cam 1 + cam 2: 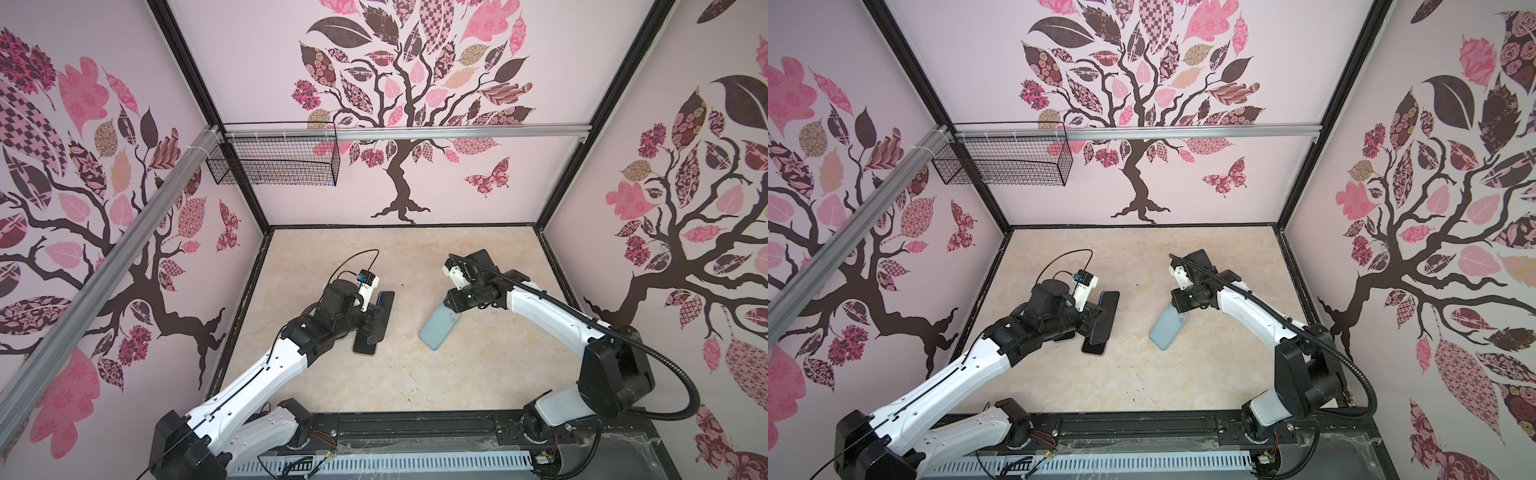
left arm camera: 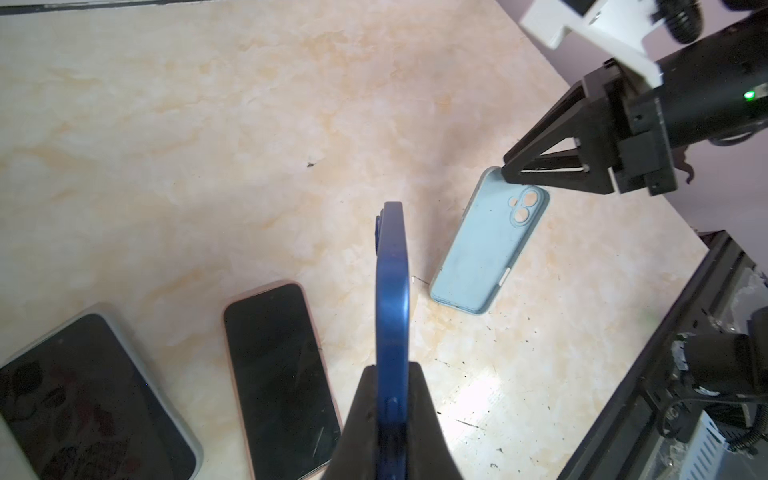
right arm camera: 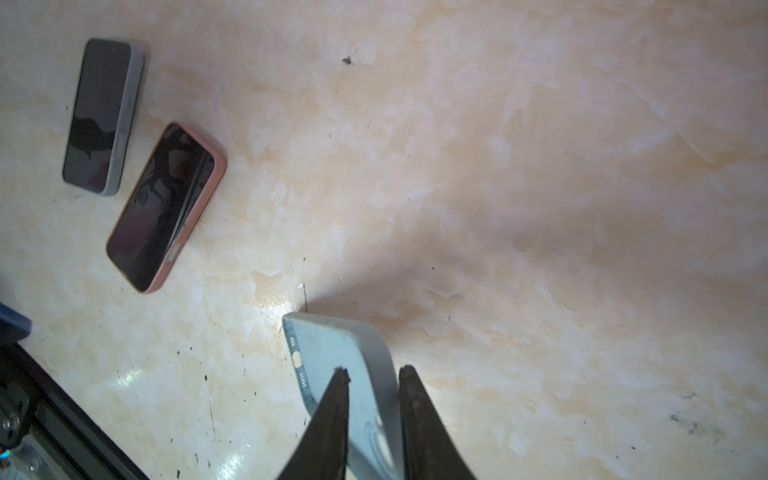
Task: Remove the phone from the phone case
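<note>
Nearest the arm bases, a pink phone [image 1: 365, 349] is seen flat on the table [image 1: 415, 374], screen up. Near it, a grey phone [image 2: 83, 395] is laid the same way; it is hidden under the left arm in both top views.

Over the pink phone's far end, the blue phone [image 2: 392, 291] is held clear of the table by the left gripper [image 2: 392, 376]. The gripper's fingers [image 2: 361, 415] are pressed onto the phone's two flat faces, so it is carried on edge with its narrow blue side turned to the wrist camera. The phone is bare, out of the case [image 2: 486, 249].

Well apart to the right, the pale blue case is found empty and tilted. Its near end is rested on the table and its far end is raised at the right gripper [image 3: 374, 372]. That gripper's fingers [image 3: 328, 415] are set slightly apart astride the raised end. Whether the case is pinched or only straddled cannot be told.

Farther back, a small dark speck [image 2: 311, 164] is seen on the table. A wire basket [image 1: 274, 162] is hung from the rail on the back wall, toward the left corner.
</note>
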